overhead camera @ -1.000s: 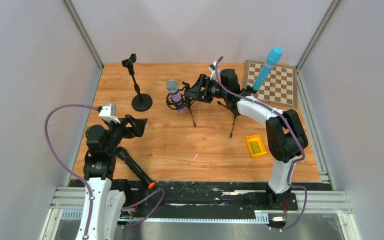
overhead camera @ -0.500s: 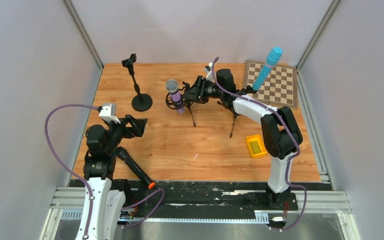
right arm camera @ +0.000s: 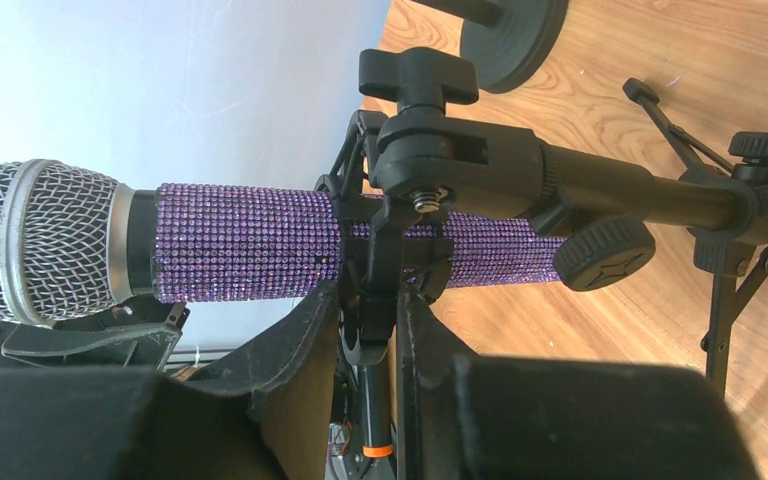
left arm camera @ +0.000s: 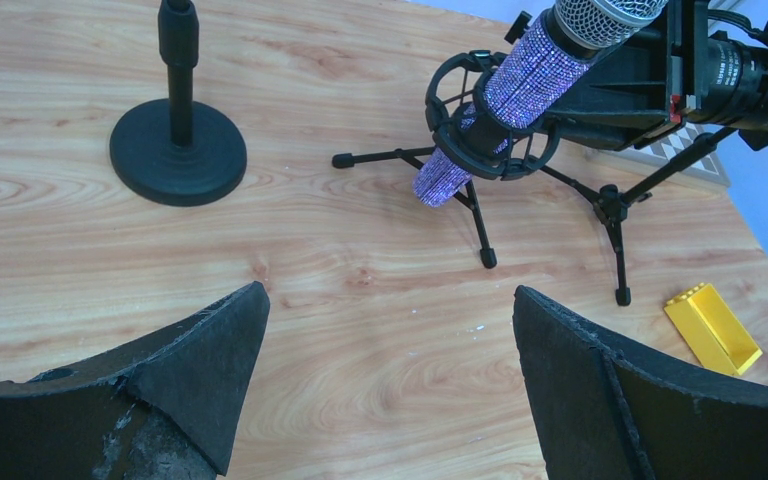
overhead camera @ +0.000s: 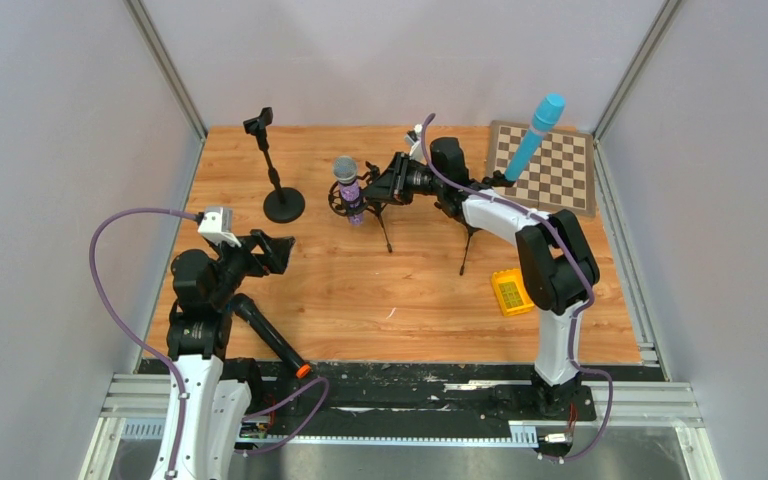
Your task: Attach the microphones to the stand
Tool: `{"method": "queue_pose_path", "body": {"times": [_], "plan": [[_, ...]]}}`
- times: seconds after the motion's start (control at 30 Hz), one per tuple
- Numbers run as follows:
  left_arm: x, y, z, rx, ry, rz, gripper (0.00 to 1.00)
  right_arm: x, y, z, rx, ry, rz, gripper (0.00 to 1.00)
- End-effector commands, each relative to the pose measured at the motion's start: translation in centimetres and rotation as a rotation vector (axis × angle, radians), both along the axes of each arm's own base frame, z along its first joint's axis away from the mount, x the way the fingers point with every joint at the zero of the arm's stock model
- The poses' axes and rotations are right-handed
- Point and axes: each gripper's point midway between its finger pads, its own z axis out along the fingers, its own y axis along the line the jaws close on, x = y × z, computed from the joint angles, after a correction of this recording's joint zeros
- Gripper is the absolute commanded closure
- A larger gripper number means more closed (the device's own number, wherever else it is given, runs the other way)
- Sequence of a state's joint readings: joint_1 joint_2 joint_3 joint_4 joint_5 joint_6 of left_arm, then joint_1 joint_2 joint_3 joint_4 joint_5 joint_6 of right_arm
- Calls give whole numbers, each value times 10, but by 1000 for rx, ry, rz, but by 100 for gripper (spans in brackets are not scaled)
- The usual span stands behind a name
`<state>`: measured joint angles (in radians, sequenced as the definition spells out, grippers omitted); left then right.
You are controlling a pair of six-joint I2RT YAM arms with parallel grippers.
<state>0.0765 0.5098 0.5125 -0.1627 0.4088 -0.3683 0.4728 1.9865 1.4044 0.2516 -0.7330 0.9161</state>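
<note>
- Toward the far middle of the wooden tabletop (overhead camera: 410, 300), a glittery purple microphone (overhead camera: 347, 192) with a silver mesh head sits through the black ring cradle (left arm camera: 490, 163) of a black tripod stand (left arm camera: 473, 212). It is tilted, head up, with its tail poking out below.
- The right gripper (right arm camera: 370, 312) is at that cradle. Its jaws stand narrow and, in the wrist view, appear to pinch a black bar of the cradle's frame, not the microphone body itself.
- To the right, a plain light-blue microphone (overhead camera: 536, 133) leans head-up over by a chequered board (overhead camera: 560, 175). Its foot is hidden behind the right arm, so I judge it mounted on a second tripod without seeing the clip.
- A black microphone with an orange end ring (overhead camera: 271, 343) lies flat at the near edge of the tabletop, just beside the left arm's base, unheld.
- The left gripper (left arm camera: 388, 296) hovers above the tabletop with jaws spread wide and nothing between them.
- A black round-base stand (overhead camera: 283, 205) at far left has its top clip (overhead camera: 258, 122) bare.
- Two of the three microphones look seated, and the purple one is perhaps being settled or tightened. The black microphone is left to pick up and fit, most likely into the bare clip.
</note>
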Motion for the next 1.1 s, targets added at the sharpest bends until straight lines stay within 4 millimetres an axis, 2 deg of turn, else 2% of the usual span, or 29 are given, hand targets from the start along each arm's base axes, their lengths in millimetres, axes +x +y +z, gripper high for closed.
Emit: {"method": "queue_pose_path", "body": {"times": [0.0, 0.33, 0.47, 0.63, 0.8, 0.97, 1.07], "plan": [[4, 4, 10, 18, -50, 10, 0, 31, -12, 4, -6, -73, -95, 88], [4, 4, 9, 19, -47, 9, 0, 70, -27, 17, -15, -132, -172, 91], [4, 4, 9, 21, -47, 7, 0, 88, -36, 12, -25, -125, -205, 91], [5, 4, 8, 21, -45, 7, 0, 96, -40, 11, -39, -145, -222, 87], [5, 3, 7, 22, -46, -1, 0, 89, -37, 15, -44, -165, -175, 73], [5, 3, 6, 28, -45, 3, 0, 84, -42, 15, -72, -177, -185, 41], [5, 4, 6, 30, -48, 6, 0, 83, -46, 18, -100, -192, -209, 27]]}}
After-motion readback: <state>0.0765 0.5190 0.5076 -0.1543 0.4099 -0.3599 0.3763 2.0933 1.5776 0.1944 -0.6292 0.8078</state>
